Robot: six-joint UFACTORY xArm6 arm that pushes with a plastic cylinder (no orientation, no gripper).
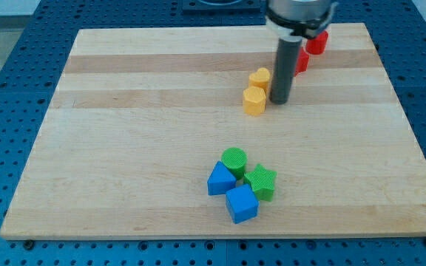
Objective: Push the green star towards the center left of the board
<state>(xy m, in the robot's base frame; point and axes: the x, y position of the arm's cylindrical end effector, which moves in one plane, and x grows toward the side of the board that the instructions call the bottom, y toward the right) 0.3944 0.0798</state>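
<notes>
The green star (261, 182) lies near the view's bottom middle of the wooden board (124, 148). It touches a green cylinder (234, 160) at its upper left and a blue cube (242, 203) at its lower left. A blue triangular block (220, 179) sits left of them. My tip (280, 100) is far above the star in the view, just right of two yellow blocks, a hexagon (254, 101) and a rounder one (259, 78).
Two red blocks (316, 42) (301, 60) stand near the view's top right, partly hidden behind the rod. The board's edges border a blue perforated table (6, 89).
</notes>
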